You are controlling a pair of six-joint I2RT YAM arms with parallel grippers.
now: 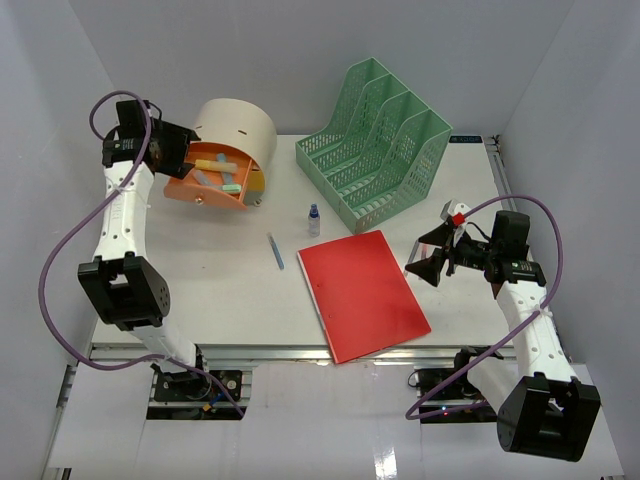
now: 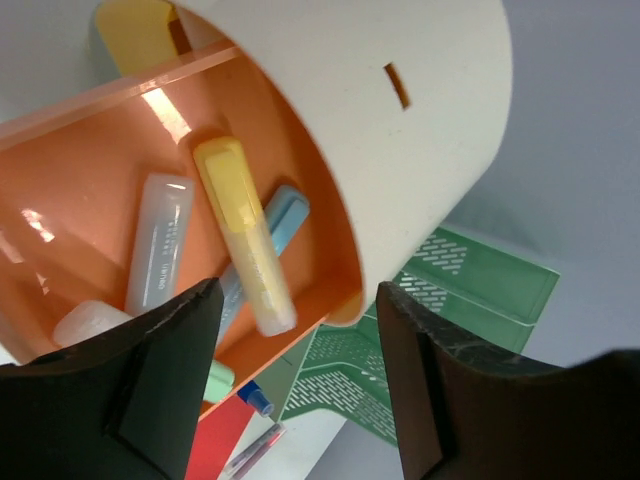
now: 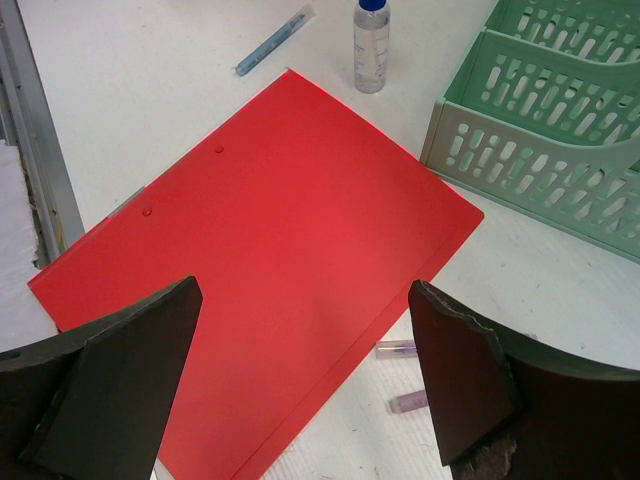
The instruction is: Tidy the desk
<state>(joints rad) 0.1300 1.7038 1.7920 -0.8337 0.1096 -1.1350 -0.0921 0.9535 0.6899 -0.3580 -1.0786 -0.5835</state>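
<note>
Desk, white and wide, is lying beneath both my arms, its metal rail running along the near edge. My left gripper is hovering with its jaws apart, holding nothing, at the far left over the orange drawer. That drawer is standing out of the beige round drawer box, and a yellow highlighter is lying in it among other markers. My right gripper is hanging wide open and empty above the right edge of the red folder. A green mesh file rack is standing at the back, just right of the middle. A small bottle and a blue pen are sitting mid-desk.
</note>
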